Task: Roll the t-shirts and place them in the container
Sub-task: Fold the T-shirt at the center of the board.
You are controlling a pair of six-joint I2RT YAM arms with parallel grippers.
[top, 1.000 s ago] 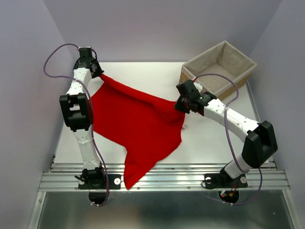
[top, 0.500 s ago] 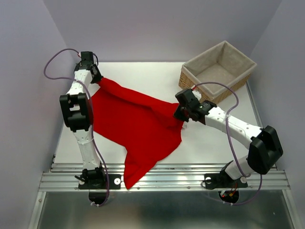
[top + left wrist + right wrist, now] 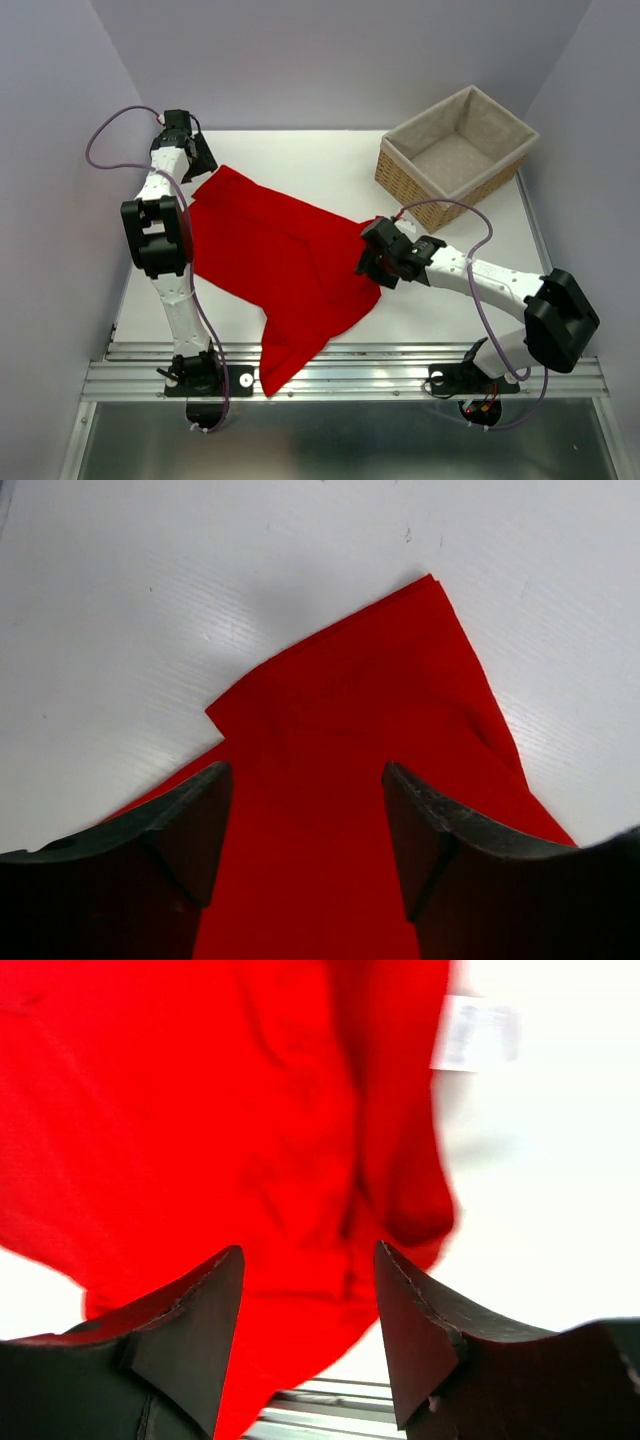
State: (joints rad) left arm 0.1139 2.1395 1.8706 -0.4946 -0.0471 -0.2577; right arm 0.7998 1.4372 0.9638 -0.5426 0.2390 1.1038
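spread mostly flat across the left and middle of the worktop [image 3: 330,160]: red t-shirt [image 3: 270,260], near tail draped over the front rail [image 3: 400,378]. at its far left corner, left gripper [image 3: 305,780], parted wide, cloth showing in the gap, nothing pinched. at its right edge, right gripper [image 3: 308,1260], likewise spread wide above the fabric. wicker basket [image 3: 400,178] far right, apart from the shirt.
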